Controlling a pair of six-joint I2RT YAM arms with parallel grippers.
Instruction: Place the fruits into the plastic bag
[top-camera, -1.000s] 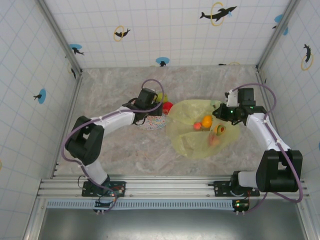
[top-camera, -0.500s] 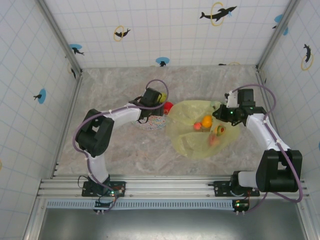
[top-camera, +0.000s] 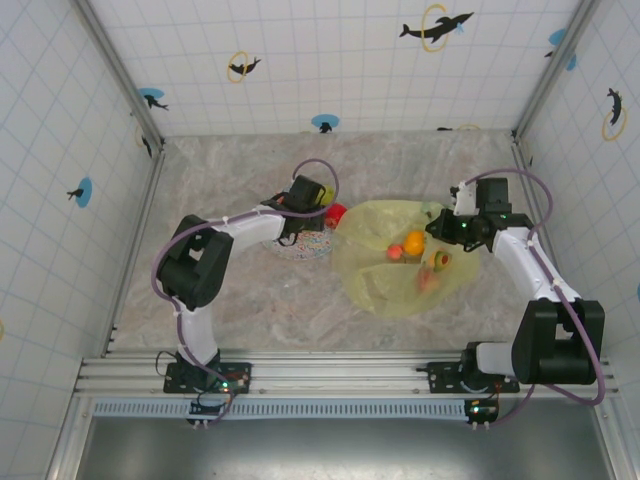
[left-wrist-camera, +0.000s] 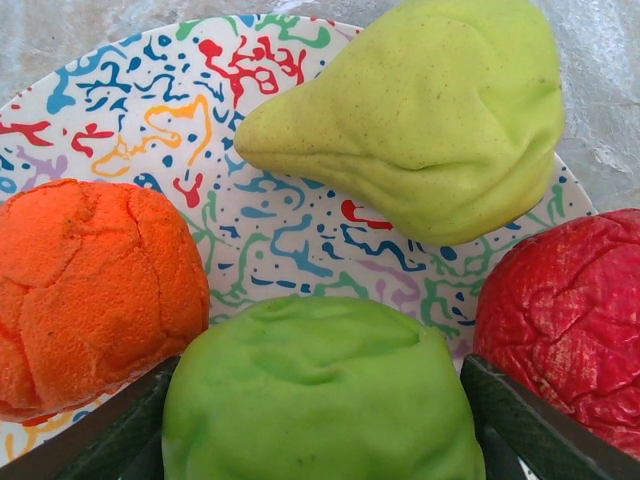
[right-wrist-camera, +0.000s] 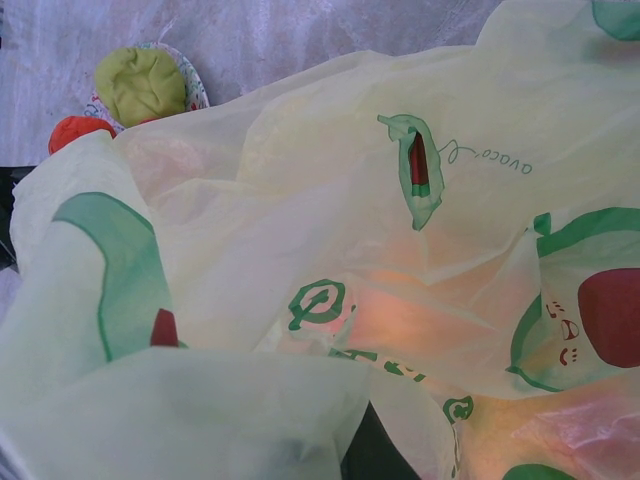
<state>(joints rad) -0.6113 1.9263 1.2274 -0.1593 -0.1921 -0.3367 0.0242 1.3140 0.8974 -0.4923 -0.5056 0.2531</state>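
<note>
Seemingly soft and light, the green apple (left-wrist-camera: 320, 380) inside the open left gripper (left-wrist-camera: 316, 405) wants a gentle mid-body squeeze; the right gripper (top-camera: 446, 227) pinches the plastic bag (top-camera: 385, 275).

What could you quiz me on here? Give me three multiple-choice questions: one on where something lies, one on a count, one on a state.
1. The translucent yellow-green plastic bag is: A empty; B holding fruit; C folded flat.
2. Fruits in the left wrist view: A two; B four; C seven.
3. The green-yellow toy pear lies: A in the bag; B on bare table; C on the round multicoloured patterned plate.
Answers:
1 B, a round orange toy fruit shows through the plastic.
2 B, pear, glossy green apple, rough orange ball, red piece.
3 C, the pattern shows beneath it.
</note>
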